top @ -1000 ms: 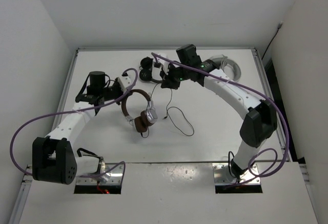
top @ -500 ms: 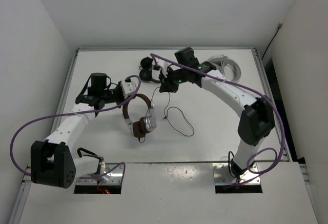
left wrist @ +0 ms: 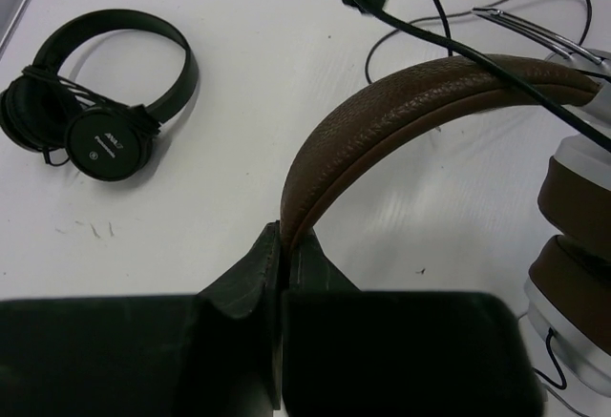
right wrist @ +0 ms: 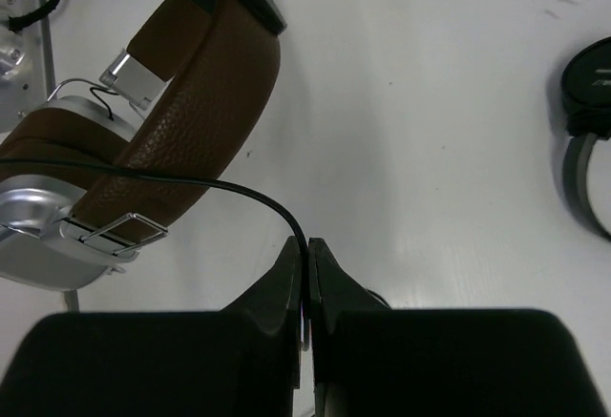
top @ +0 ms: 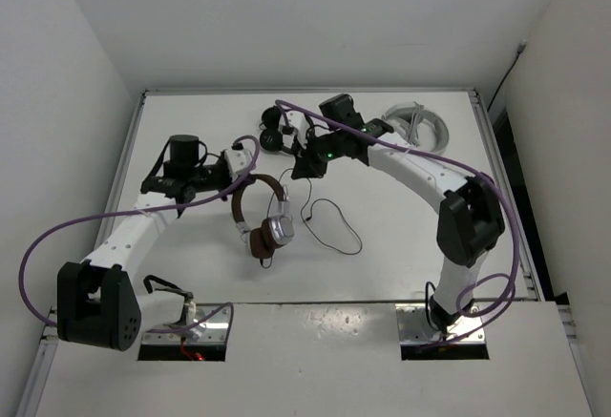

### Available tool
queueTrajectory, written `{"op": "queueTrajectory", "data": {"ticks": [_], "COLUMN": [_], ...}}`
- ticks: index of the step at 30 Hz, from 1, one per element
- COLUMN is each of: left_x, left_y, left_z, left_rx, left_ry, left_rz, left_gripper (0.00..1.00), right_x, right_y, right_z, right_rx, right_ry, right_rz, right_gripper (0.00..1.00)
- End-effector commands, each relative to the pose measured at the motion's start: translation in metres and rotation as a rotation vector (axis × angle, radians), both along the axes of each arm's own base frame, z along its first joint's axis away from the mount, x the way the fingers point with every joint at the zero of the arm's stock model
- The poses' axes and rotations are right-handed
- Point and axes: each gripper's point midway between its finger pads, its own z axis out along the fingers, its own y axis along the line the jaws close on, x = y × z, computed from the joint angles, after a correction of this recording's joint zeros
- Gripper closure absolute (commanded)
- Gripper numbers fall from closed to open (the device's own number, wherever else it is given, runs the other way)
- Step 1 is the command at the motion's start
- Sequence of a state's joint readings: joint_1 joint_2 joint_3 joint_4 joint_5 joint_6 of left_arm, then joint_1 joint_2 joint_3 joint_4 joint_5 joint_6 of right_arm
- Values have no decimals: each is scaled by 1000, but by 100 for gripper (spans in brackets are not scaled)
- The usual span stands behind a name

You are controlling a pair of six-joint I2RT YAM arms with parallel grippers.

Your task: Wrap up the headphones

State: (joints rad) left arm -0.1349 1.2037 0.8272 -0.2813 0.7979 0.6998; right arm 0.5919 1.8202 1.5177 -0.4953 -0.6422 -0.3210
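Note:
The headphones (top: 260, 209) have a brown headband and silver-and-brown earcups (top: 274, 231), and sit at mid-table. My left gripper (top: 236, 177) is shut on the top of the headband (left wrist: 420, 102), pinching it edge-on between the fingertips (left wrist: 284, 236). My right gripper (top: 304, 167) is just right of the headband's top and is shut on the thin black cable (right wrist: 191, 183), which runs from its tips (right wrist: 306, 245) across the headband (right wrist: 191, 121). The rest of the cable lies in a loose loop (top: 334, 226) on the table to the right of the earcups.
All-black headphones (top: 275, 131) lie at the back centre, close behind my right gripper, and also show in the left wrist view (left wrist: 95, 102). White headphones (top: 420, 123) lie at the back right. The table's side rails run along its left and right edges.
My left gripper has carried the headband a little to the right. My right gripper has moved left and nearer the headband with the cable, and the loop on the table has shifted slightly.

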Motion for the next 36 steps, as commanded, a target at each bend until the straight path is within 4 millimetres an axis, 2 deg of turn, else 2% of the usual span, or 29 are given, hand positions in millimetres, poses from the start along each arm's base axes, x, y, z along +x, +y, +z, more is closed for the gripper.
{"op": "queueTrajectory", "data": {"ticks": [1,5,9,13,16,17,18,23,25,26,27,29,30,31,33,36], "left_x": [13,30,43,64,77,79,83,88,89,89,88,88,86,87,87,90], "left_y": [-7,5,18,46,70,72,72,73,74,75,76,79,81,85,93,106], "left_z": [52,72,81,91,92,98,93,102,102,100,93,94,94,94,92,90], "left_rx": [-140,-239,-316,-394,-511,-534,-549,-637,-651,-648,-643,-636,-636,-637,-645,-645], "left_ry": [-71,-52,-17,-17,59,64,101,173,184,191,209,194,189,185,182,175], "left_rz": [16,131,234,393,569,582,593,629,642,655,671,689,699,711,748,798], "left_gripper": [100,100,100,100,100,100,100,100,100,100,100,100,100,100,100,100], "right_x": [-4,-10,-10,-8,-10,-14,-15,-20,-13,-9,-6,-4,-1,4,8,15], "right_y": [10,10,4,-7,-10,-11,-11,-1,0,2,2,4,5,3,0,-11], "right_z": [-1,-8,-11,-9,-7,-13,-14,-28,-34,-35,-42,-49,-52,-59,-61,-78], "right_rx": [68,94,116,140,162,154,162,166,161,168,159,159,160,157,165,156], "right_ry": [53,111,156,173,194,218,217,278,282,285,296,327,329,347,373,380], "right_rz": [17,10,-22,-50,-58,-66,-58,-86,-121,-140,-155,-173,-188,-207,-236,-289], "right_gripper": [100,100,100,100,100,100,100,100,88,84,76,67,58,55,46,45]}}
